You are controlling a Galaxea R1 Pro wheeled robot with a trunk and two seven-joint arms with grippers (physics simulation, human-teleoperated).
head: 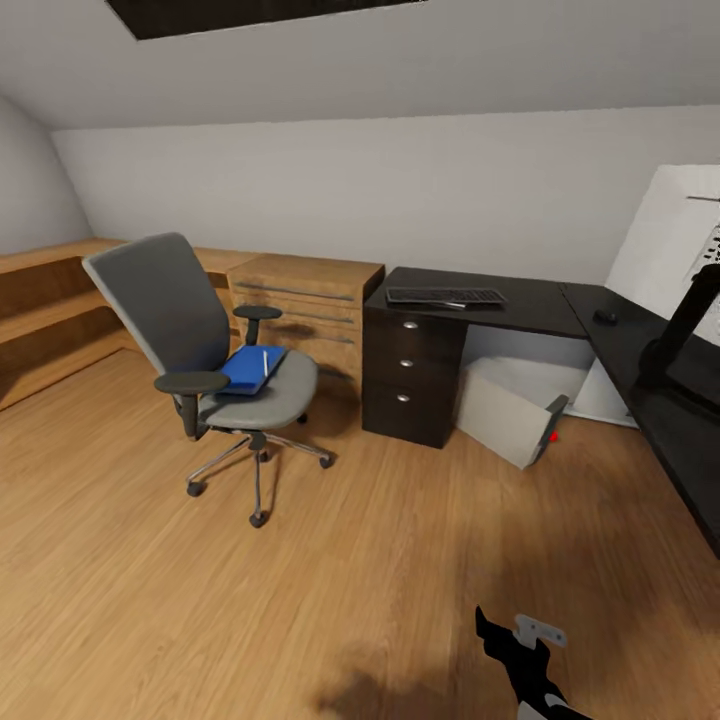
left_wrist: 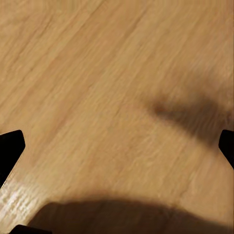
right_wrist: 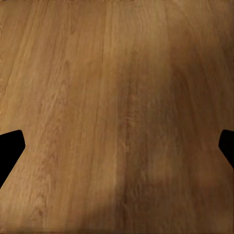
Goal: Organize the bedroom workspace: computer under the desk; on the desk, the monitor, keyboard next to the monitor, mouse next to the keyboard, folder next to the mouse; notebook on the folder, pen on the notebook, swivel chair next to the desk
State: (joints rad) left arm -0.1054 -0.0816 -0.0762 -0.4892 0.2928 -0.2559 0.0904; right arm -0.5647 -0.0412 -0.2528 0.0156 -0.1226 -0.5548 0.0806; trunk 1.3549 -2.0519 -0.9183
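Flooring of light wood (head: 200,600) is spreading across the room, and both wrist views are looking down at its planks. The black L-shaped surface (head: 540,310) is standing along the back wall and running down the right side. The swivel chair (head: 200,350) is sitting well to its left, apart from it, in front of a light wooden drawer unit (head: 310,300). The computer (head: 515,410) is lying tilted on the floor under the surface. The monitor (head: 690,330) is standing on the right wing. The keyboard (head: 446,296) is resting above the drawers, the mouse (head: 605,316) near the corner. The folder (head: 245,368) is lying on the chair seat with the pen (head: 265,361) on it; I cannot make out the notebook. The left pincer (left_wrist: 117,146) and right pincer (right_wrist: 117,146) are both gaping wide over bare floor, holding nothing, far from all these things
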